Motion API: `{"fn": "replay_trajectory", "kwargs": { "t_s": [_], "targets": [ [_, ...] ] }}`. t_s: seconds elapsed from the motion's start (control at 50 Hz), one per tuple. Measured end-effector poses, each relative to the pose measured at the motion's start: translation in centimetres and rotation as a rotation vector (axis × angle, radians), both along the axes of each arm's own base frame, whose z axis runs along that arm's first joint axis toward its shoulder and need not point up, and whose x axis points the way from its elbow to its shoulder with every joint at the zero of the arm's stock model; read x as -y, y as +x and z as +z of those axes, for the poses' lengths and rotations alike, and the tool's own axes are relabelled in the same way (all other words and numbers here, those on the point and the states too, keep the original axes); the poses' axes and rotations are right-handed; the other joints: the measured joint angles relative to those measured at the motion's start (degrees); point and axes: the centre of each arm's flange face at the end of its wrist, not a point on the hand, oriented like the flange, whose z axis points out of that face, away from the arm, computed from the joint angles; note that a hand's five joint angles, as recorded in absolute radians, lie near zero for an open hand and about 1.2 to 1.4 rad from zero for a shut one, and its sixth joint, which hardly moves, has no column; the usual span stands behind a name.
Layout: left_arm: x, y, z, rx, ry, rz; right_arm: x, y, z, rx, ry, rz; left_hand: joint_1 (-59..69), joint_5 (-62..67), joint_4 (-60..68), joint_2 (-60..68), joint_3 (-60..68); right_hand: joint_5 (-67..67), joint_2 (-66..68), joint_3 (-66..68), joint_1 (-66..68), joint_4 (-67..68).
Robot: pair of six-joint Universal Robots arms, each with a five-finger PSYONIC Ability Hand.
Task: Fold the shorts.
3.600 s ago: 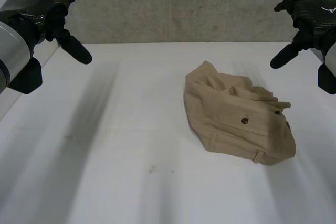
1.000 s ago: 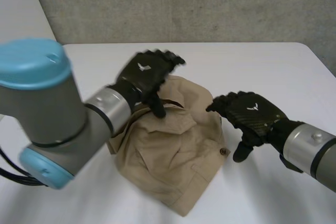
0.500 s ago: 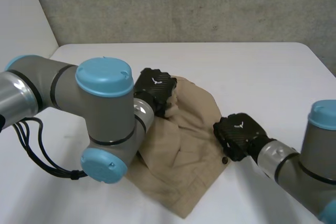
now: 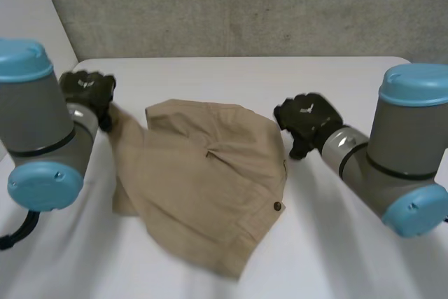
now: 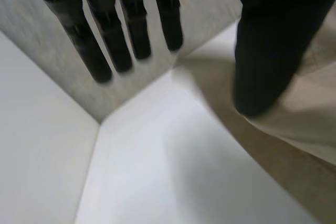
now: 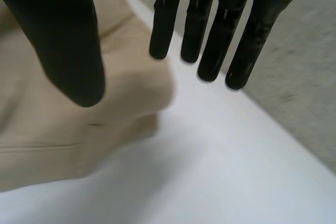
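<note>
- The shorts point(image 4: 203, 180) are tan and lie loosely spread in the middle of the white table point(image 4: 336, 75). A dark button point(image 4: 278, 206) sits on the part toward the right edge.
- My left hand point(image 4: 87, 90) is near the table's far left corner, just beside the left side of the shorts. Its fingers point(image 5: 107, 51) are straight, the thumb point(image 5: 268, 51) stands well off from them, and nothing is held. Cloth lies below the thumb, but I cannot tell if it touches.
- My right hand point(image 4: 306, 120) is just beside the right side of the shorts. It is likewise spread and empty, with cloth under the thumb and bare table under the fingertips.
- My left arm point(image 4: 35, 138) stands over the left edge and my right arm point(image 4: 392, 159) toward the right edge, so the shorts lie between them.
- A grey concrete wall point(image 4: 245, 5) runs along behind the far edge.
</note>
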Motion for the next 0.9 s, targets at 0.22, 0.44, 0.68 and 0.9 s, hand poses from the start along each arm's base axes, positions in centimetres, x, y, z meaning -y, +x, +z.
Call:
{"fn": "replay_trajectory", "kwargs": {
  "t_s": [0.22,0.44,0.68,0.9],
  "targets": [
    [-0.8,0.9,-2.0,-0.015,0.078,-0.080,-6.9,0.7,-1.6,0.011,0.143,0.092,-15.63,-17.82,-18.43,-17.83,-18.05,-13.65,-11.79,-12.45,-10.44,-12.96],
    [-1.7,1.0,-1.6,-0.061,0.064,-0.229,-11.3,1.7,-3.1,0.162,0.331,0.099,-15.63,-17.81,-18.43,-17.83,-18.05,-13.78,-11.79,-12.45,-10.45,-12.96],
    [0.9,5.1,-3.1,-0.076,0.092,-0.359,-13.9,2.6,-3.7,0.239,0.462,0.098,-15.42,-17.60,-18.28,-16.39,-17.93,-13.79,-11.80,-12.45,-10.44,-12.96],
    [2.1,5.9,-6.5,-0.020,0.155,-0.405,-16.0,2.9,-5.2,0.185,0.477,0.105,-15.43,-17.60,-18.28,-16.36,-17.93,-13.79,-11.79,-12.45,-10.44,-12.96]
  ]
}}
